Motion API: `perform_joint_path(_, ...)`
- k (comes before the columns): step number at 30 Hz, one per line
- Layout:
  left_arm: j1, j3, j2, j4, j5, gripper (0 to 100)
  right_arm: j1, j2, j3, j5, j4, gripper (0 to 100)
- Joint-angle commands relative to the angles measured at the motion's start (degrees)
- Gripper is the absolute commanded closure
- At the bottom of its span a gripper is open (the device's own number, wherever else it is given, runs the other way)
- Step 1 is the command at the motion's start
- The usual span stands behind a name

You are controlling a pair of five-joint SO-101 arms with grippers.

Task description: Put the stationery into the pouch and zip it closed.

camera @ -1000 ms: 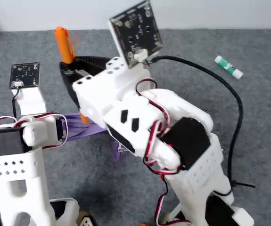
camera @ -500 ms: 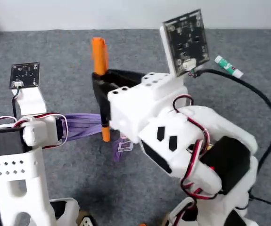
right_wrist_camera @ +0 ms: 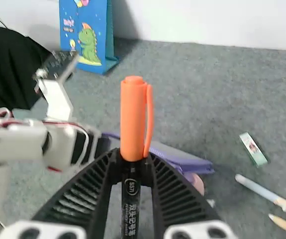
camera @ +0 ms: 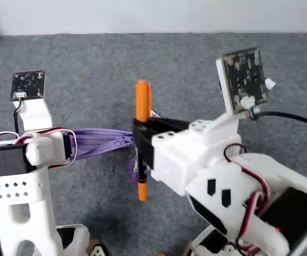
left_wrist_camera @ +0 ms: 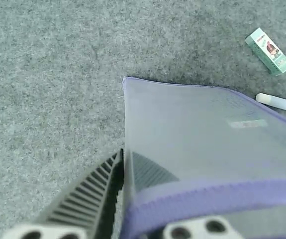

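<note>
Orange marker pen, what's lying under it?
In the high view, the zipper end of the purple mesh pouch lies beneath the orange marker pen, held in the right gripper; that gripper covers the pouch's far end.

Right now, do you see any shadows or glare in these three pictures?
High view: even light, no glare, only a soft darker patch on the grey mat beneath the arms. Left wrist view: the pouch lets light through, so the left gripper shows dimly behind it. Right wrist view: no glare on the orange marker; the wall behind is evenly lit.
</note>
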Motion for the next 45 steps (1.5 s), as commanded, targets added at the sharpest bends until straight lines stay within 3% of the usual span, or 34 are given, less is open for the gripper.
perform_joint_path(1,0.18,-2.51,0.79,-1.23,0.70,99,0.40,-5.23,7.56,1.14,-0.13,99.0)
perform_joint_path(5,0.18,-2.51,0.79,-1.14,0.70,99,0.57,-11.30,19.25,1.14,-10.07,99.0)
perform_joint_path(9,0.18,-2.51,0.79,-0.97,0.62,99,0.57,-15.87,31.21,1.67,-28.44,99.0)
perform_joint_path(17,0.18,-2.51,0.79,-0.97,0.62,99,-1.80,-16.31,47.82,14.33,-62.64,99.0)
perform_joint_path(25,0.18,-2.51,1.14,-1.32,0.62,99,-8.31,-16.31,61.45,21.89,-81.10,99.0)
perform_joint_path(32,0.18,-2.51,1.14,-1.32,0.62,99,-8.57,-16.84,70.68,26.99,-84.09,98.9)
perform_joint_path(35,0.18,-2.51,1.14,-1.32,0.62,99,-8.57,-16.84,70.68,27.16,-78.99,96.6)
perform_joint_path(41,0.18,-2.51,1.14,-1.32,0.62,99,-8.22,-16.66,64.26,21.01,-65.98,78.3)
perform_joint_path(45,0.18,-2.51,1.14,-1.32,0.62,99,-7.78,-16.84,58.64,19.96,-59.82,80.2)
